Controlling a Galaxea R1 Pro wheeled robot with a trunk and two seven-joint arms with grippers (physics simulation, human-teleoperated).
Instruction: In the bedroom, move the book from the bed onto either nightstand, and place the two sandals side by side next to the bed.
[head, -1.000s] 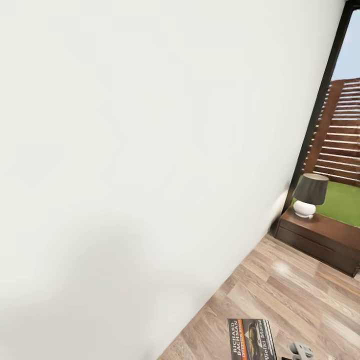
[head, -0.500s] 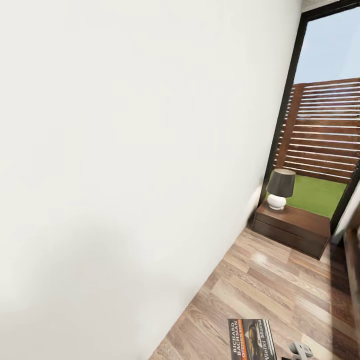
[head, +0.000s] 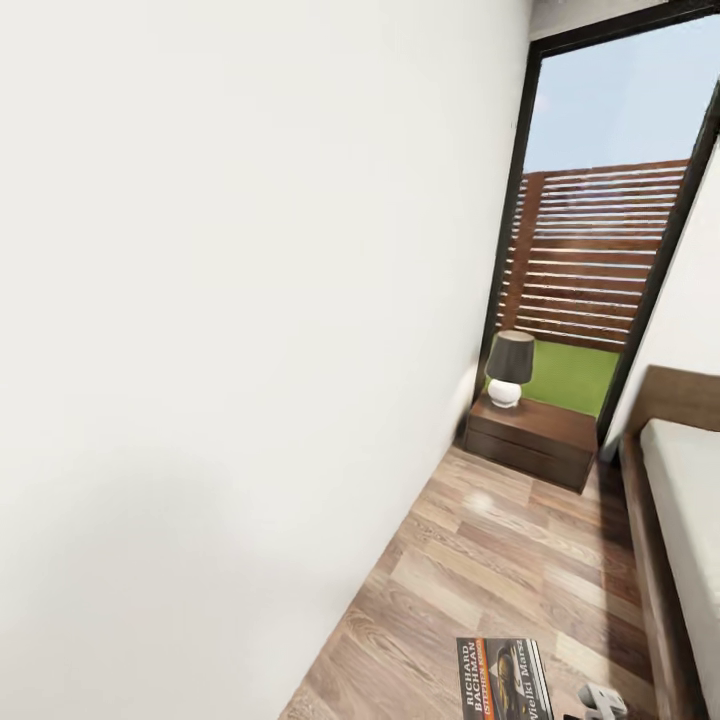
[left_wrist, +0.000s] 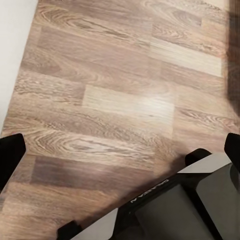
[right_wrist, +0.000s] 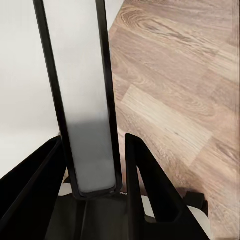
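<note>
The book (head: 503, 679), dark with an orange band and white "Richard Bachman" lettering, hangs above the wood floor at the bottom of the head view. In the right wrist view it is seen edge-on as a thin slab (right_wrist: 87, 100), with my right gripper (right_wrist: 92, 142) shut on it. My left gripper (left_wrist: 120, 150) is open over bare planks, nothing between its fingers (left_wrist: 10, 155). The dark brown nightstand (head: 530, 440) stands ahead by the window, beside the bed (head: 690, 480) at the right. The sandals are out of view.
A white wall (head: 230, 350) runs close along the left. A dark-shaded lamp (head: 508, 368) with a white base stands on the nightstand. A strip of wood floor (head: 500, 550) leads between wall and bed frame. A black-framed window (head: 600, 230) shows a slatted fence and grass.
The head camera has swung right: window and nightstand slid left in the picture and the bed came into view. The book keeps its place in the picture.
</note>
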